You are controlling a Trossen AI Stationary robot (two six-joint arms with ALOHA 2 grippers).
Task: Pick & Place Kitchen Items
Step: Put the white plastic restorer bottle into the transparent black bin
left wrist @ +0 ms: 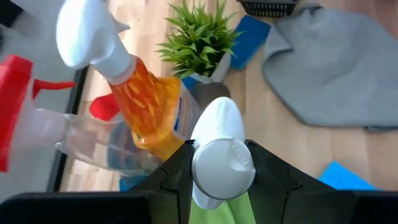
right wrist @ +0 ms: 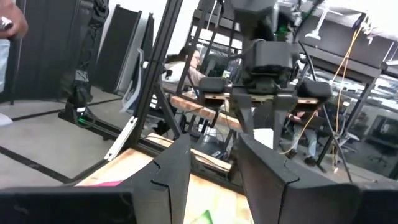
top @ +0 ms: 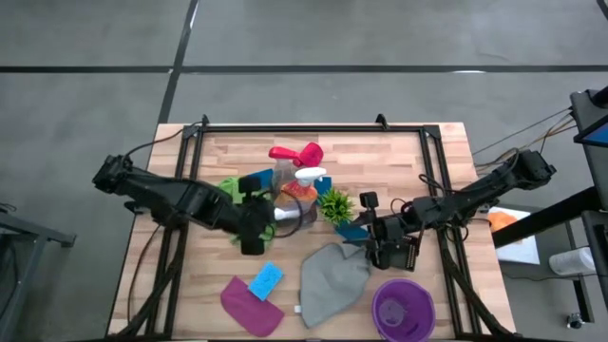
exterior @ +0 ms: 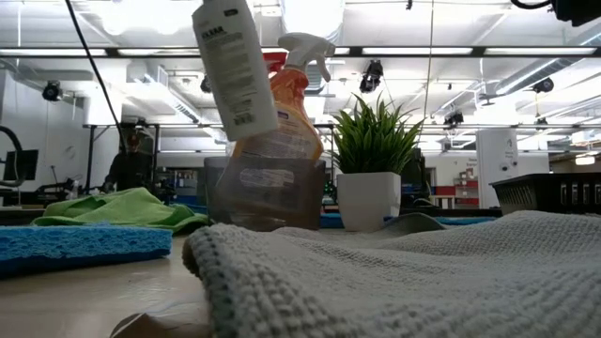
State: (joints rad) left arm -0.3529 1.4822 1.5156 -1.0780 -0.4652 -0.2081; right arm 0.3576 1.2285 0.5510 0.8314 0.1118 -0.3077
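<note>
Clearly the left pincer (top: 258,220) is clenched on a white bottle (exterior: 230,66), carrying it tilted above the worktop (top: 446,180) just beside the cluster at the middle. My guess is it is being lifted out of that cluster or brought to it. Behind it lies the green cloth (top: 228,190). Nearer the front edge, the magenta cloth (top: 249,306) and a blue sponge (top: 266,279) lie flat and untouched.

Next along, the clear spray bottle (left wrist: 81,134) with its red trigger leans against the orange spray bottle (left wrist: 146,106). The orange one seems to stand in a see-through tub (exterior: 268,192), probably gathered there to keep it upright. The spiky plant (top: 334,203) stands just beside them, and the grey cloth (top: 332,280) is spread in front.

The right pincer (top: 389,252) waits by the grey cloth, released, with nothing between its jaws.

The white bottle has a printed label and an embossed cap. Neither can be read.
</note>
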